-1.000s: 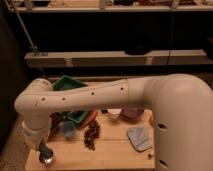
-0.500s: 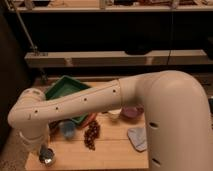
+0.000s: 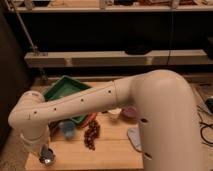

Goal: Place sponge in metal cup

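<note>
The metal cup (image 3: 47, 157) is a small shiny object at the front left corner of the wooden table (image 3: 110, 150). My gripper (image 3: 43, 150) hangs at the end of the white arm, right over and against that cup. The arm's wrist hides only a little of it. The sponge is the flat grey-blue pad, partly hidden by the arm. The arm sweeps from the right side across the table to the elbow at the left (image 3: 27, 117).
A green tray (image 3: 64, 89) sits at the back left. A light blue plastic cup (image 3: 67, 128), a dark reddish bunch (image 3: 91, 134), a white cup (image 3: 114, 114), a purple bowl (image 3: 130, 112) and a flat grey-blue pad (image 3: 134, 138) stand mid-table. Shelves run behind.
The arm's elbow has dropped lower and to the left, and the arm covers more of the table. The shiny cup at the front left corner has stayed in place.
</note>
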Available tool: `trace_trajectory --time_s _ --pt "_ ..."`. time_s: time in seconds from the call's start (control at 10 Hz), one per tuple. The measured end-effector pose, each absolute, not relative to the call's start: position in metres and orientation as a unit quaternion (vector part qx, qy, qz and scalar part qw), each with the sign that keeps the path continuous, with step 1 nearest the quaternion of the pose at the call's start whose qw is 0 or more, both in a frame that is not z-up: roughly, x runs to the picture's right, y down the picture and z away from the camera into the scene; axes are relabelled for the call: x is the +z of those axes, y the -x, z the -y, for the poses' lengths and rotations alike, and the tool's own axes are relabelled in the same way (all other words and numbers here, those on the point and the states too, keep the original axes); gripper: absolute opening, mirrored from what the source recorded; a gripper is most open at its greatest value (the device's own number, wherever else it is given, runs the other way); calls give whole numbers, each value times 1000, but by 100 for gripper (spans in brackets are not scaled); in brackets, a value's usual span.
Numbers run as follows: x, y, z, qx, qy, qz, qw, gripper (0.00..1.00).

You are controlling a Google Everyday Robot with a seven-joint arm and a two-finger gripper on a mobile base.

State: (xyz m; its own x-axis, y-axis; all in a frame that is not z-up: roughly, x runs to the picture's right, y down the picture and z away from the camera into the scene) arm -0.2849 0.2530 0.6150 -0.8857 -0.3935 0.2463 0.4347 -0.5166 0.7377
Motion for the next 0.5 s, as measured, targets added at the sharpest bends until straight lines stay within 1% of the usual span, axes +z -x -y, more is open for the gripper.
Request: trace_trajectory --time_s 0.1,0.2,0.3,0.4,0.5 --pt "615 287 -255 -870 27 433 233 55" --pt "617 288 -257 -869 30 437 232 67" --pt "618 288 -258 -868 32 439 231 74" --pt "619 288 -258 -867 34 440 230 79" --pt "619 290 -258 -867 33 440 229 80"
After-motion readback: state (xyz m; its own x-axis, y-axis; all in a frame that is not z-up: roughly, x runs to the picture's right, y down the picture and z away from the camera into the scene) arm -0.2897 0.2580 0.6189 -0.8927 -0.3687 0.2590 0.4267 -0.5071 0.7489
